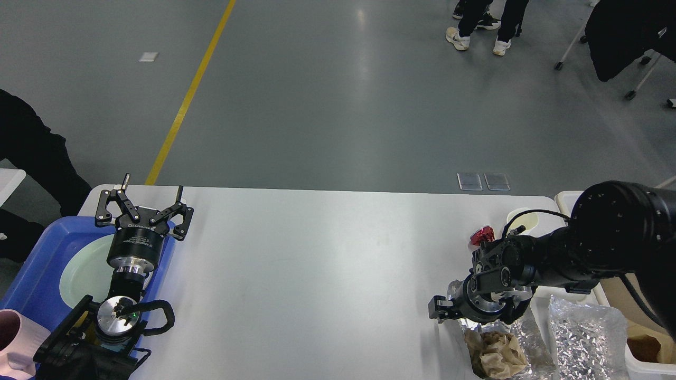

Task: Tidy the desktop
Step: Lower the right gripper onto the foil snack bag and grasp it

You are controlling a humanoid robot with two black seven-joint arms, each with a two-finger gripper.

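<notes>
The white desktop (317, 274) fills the lower half of the head view. My left gripper (152, 186) is open and empty, held over the desktop's far left corner beside the blue tray (29, 279). My right gripper (442, 309) is low at the near right, at the left end of a crumpled foil wrapper (531, 338) with brown paper (496, 352) on it. It is dark and its fingers cannot be told apart. A red wrapper (481, 234) and a white cup (520, 217) lie just behind my right arm.
The blue tray holds a pale green plate (79, 269), and a pink cup (13, 338) is at its near end. A second foil bag (586, 332) and a cream-white bin (652, 364) are at the far right. People stand on the floor beyond.
</notes>
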